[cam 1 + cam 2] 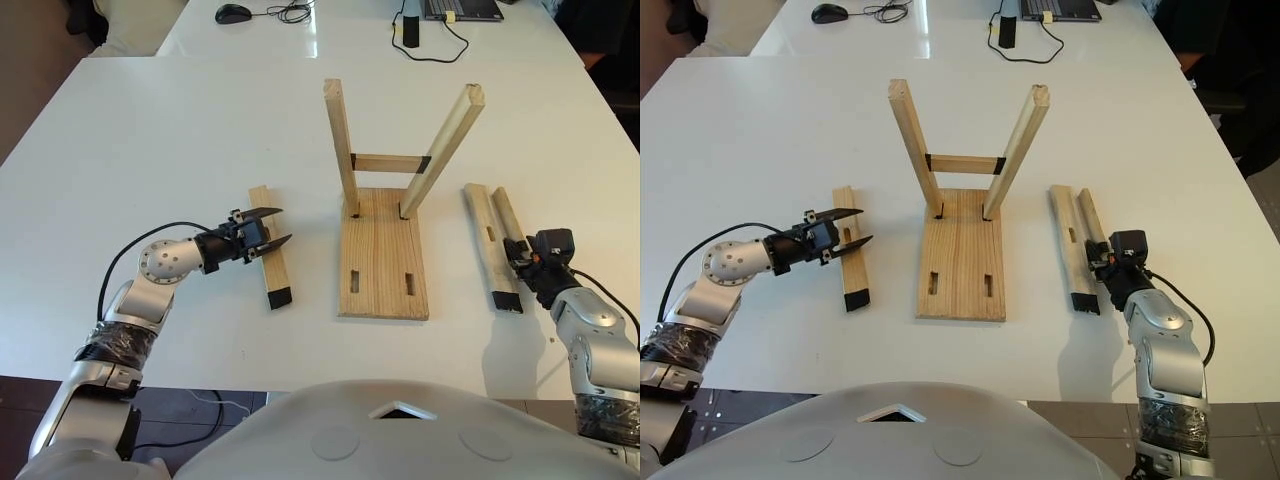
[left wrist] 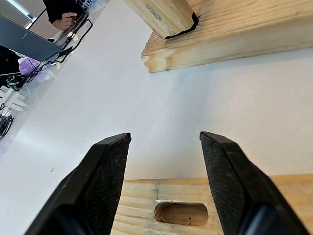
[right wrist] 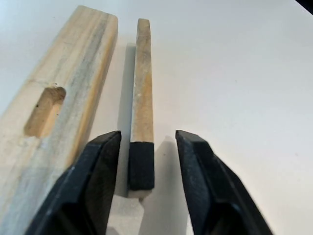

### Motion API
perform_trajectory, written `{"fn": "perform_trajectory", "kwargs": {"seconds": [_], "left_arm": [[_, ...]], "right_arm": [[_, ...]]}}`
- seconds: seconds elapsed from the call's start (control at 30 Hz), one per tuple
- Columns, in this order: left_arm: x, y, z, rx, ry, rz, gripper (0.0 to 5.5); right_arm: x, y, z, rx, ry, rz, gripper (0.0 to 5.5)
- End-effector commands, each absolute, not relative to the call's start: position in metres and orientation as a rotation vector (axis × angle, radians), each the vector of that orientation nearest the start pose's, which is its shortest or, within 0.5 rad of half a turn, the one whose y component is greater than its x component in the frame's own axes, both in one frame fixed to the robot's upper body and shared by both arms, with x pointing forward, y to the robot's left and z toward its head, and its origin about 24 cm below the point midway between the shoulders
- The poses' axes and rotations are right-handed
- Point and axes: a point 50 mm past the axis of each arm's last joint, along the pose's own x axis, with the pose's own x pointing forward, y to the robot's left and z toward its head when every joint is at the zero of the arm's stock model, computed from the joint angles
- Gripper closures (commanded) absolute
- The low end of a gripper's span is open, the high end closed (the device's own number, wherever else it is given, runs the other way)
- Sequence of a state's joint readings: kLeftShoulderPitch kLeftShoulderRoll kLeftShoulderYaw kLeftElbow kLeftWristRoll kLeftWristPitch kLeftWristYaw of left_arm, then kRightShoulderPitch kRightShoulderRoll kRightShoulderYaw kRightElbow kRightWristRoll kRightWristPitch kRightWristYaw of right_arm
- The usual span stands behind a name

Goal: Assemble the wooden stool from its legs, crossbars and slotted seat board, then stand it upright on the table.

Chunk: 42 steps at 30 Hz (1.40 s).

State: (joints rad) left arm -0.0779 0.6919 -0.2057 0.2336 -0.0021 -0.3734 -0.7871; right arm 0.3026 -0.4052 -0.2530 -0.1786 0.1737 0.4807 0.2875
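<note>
The slotted seat board (image 1: 383, 270) lies flat mid-table. Two legs (image 1: 341, 145) stand tilted in its far slots, joined by a crossbar (image 1: 390, 162); its two near slots are empty. A loose leg (image 1: 272, 262) lies left of the board, and my left gripper (image 1: 270, 227) hovers open just over its middle, fingers (image 2: 102, 171) reaching across above the slotted leg (image 2: 181, 214). To the board's right lie another leg (image 1: 486, 240) and a thin crossbar (image 1: 505, 215). My right gripper (image 3: 146, 134) is open around the crossbar's black-tipped near end (image 3: 142, 164), beside the slotted leg (image 3: 54, 112).
A second table behind carries a mouse (image 1: 233, 13), a laptop (image 1: 460, 8) and a black box with a cable (image 1: 410, 30). The white table (image 1: 150, 130) has bare room at far left and far right. Its near edge runs just below both arms.
</note>
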Motion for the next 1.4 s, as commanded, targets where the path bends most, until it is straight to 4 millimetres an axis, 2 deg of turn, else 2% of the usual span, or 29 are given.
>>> {"fn": "perform_trajectory", "kwargs": {"seconds": [0.03,0.27,0.43,0.53,0.63,0.73,0.87,0.97,1.07,1.17,1.27,1.4], "left_arm": [[0.25,0.219,0.048,0.696,0.152,-0.947,2.88],[0.263,0.213,0.08,0.591,0.075,-0.892,2.88],[0.271,0.21,0.12,0.478,-0.011,-0.853,2.88],[0.28,0.212,0.158,0.359,-0.097,-0.781,2.88],[0.289,0.214,0.204,0.244,-0.209,-0.682,2.88],[0.29,0.208,0.229,0.156,-0.257,-0.64,2.88],[0.281,0.182,0.257,-0.101,-0.285,-0.774,2.88],[0.278,0.16,0.271,-0.258,-0.267,-0.916,2.88],[0.278,0.147,0.284,-0.435,-0.242,-0.998,2.88],[0.273,0.137,0.293,-0.531,-0.221,-1.093,2.65],[0.268,0.13,0.296,-0.57,-0.202,-1.168,2.17],[0.254,0.118,0.292,-0.528,-0.175,-1.31,2.14]], "right_arm": [[0.152,-0.289,-0.007,-0.106,0.722,-0.074,4.16],[0.159,-0.288,0.001,-0.09,0.666,-0.063,5.09],[0.17,-0.294,0.015,-0.081,0.579,-0.082,5.1],[0.18,-0.302,0.031,-0.087,0.486,-0.128,5.1],[0.197,-0.312,0.068,-0.097,0.294,-0.187,5.1],[0.211,-0.31,0.108,-0.171,0.106,-0.206,5.1],[0.229,-0.275,0.175,-0.296,-0.243,-0.136,5.1],[0.236,-0.236,0.211,-0.484,-0.459,-0.022,5.1],[0.24,-0.198,0.236,-0.678,-0.67,0.091,5.1],[0.237,-0.172,0.247,-0.821,-0.828,0.171,5.1],[0.235,-0.156,0.243,-0.883,-0.898,0.236,5.1],[0.234,-0.143,0.236,-0.899,-0.931,0.31,5.1]]}}
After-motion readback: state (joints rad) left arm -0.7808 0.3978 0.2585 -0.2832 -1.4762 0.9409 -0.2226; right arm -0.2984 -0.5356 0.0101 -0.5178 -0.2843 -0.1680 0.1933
